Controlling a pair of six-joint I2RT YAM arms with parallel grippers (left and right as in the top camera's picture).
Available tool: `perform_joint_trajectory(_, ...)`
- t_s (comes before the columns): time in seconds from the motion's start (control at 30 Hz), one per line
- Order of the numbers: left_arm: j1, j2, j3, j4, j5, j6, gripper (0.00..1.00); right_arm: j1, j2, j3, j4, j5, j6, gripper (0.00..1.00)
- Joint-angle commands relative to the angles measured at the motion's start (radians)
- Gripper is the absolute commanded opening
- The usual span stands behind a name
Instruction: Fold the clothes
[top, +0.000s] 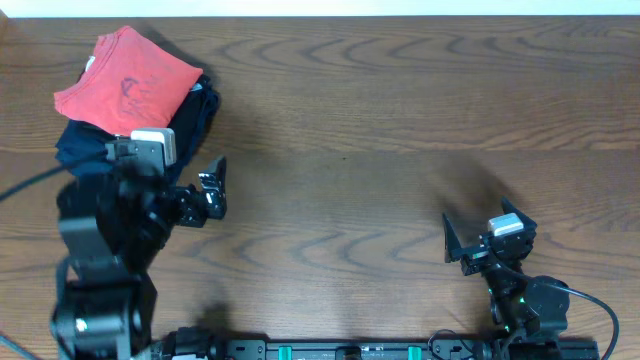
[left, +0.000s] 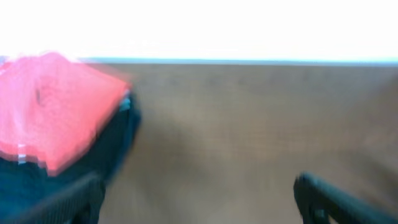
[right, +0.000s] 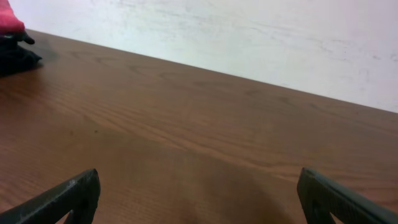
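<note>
1. While only the right arm sits back near the table's (top: 380, 100) near edge, the coral-red T-shirt (top: 125, 78) lies in the far left corner as a compact, roughly squared bundle, with faint dark marking on its upper face.
2. Under the shirt is a pile of dark navy garments (top: 196, 115), which sticks out past it on the right and near sides. The shirt rests directly on that pile.
3. The left claw (top: 217, 188) hovers just beside the near right edge of the pile, its fingers spread apart and holding nothing. It touches neither shirt nor pile.
4. From the left wrist view, which is blurred, the T-shirt (left: 56, 109) fills the upper left with the dark garments (left: 115, 146) below it, and the left claw (left: 199, 208) stands wide with bare wood between its fingers.
5. The right claw (top: 485, 225) is well apart from the clothes, low on the right side, also spread wide and empty.
6. Its wrist view shows the right claw (right: 199, 208) over bare wood, with the T-shirt (right: 9, 17) only a red sliver at the far left edge.
</note>
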Motion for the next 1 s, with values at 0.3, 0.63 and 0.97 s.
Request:
perform_joint_trajectory(0.3,-0.017,-0.461,-0.506,0.389,-0.024,0.008,0.98,-0.009,-0.007,-0.006,0.002,-0.008,-0.007,0.99)
perform_joint_trajectory(0.63,-0.036,-0.726,-0.758,0.415,-0.031,0.009,0.98,-0.009,-0.007,-0.006,0.002,-0.008,-0.007,0.99)
perform_joint_trajectory(0.97,-0.076,-0.727,-0.965,0.525,-0.032,0.009,0.98,-0.009,-0.007,-0.006,0.002,-0.008,-0.007,0.99)
